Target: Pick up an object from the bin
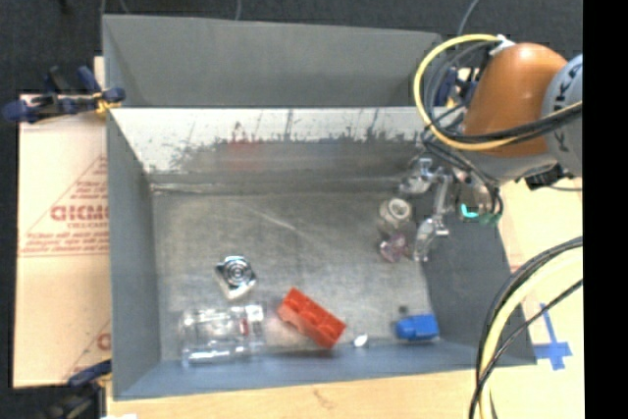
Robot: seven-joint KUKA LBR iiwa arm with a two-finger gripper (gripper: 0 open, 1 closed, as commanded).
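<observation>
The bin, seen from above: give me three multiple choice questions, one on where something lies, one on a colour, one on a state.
1. Where in the bin does the small blue block lie?
A. top left corner of the view
B. by the bottom wall, towards the right
C. dead centre

2. What colour is the brick beside the clear plastic piece?
A. green
B. yellow
C. red

3. How is the shiny metal piece placed?
A. resting on the bin floor, apart from the gripper
B. hanging from the arm
C. outside the bin

Answers:
1. B, it sits against the lower wall, below the gripper.
2. C, it is plainly red.
3. A, it lies on the floor, well left of the gripper.
</observation>
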